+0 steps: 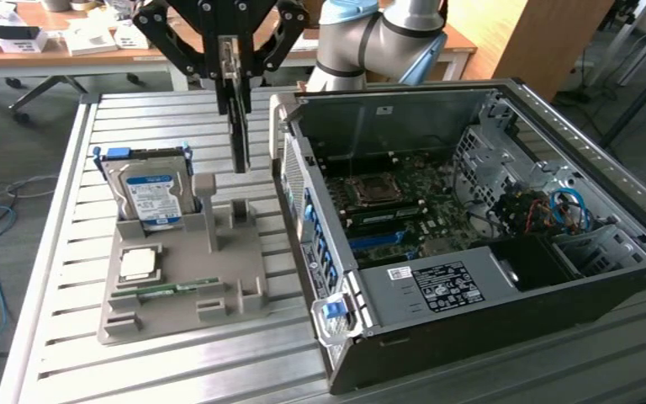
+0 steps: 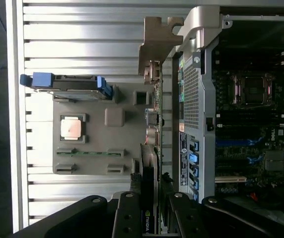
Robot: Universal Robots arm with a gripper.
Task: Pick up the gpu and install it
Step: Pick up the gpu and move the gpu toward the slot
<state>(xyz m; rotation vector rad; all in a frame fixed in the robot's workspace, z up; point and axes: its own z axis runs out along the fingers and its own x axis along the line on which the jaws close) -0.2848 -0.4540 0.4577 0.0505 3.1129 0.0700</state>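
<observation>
My gripper (image 1: 231,77) is shut on the gpu (image 1: 238,126), a thin dark card that hangs edge-on and upright from the fingers. The card is lifted clear of the grey holder (image 1: 188,282) and sits between it and the open computer case (image 1: 469,210). In the wrist view the gpu (image 2: 151,163) runs away from my gripper (image 2: 151,208), and its silver end bracket (image 2: 157,39) is at the far end, close to the case's outer wall (image 2: 191,94). The motherboard (image 1: 396,210) lies exposed inside the case.
The grey holder carries an upright hard drive with a blue label (image 1: 149,189), a square processor chip (image 1: 138,263) and a narrow green memory stick (image 1: 172,289). Everything stands on a slatted metal table (image 1: 110,126). The arm's body (image 1: 379,38) rises behind the case.
</observation>
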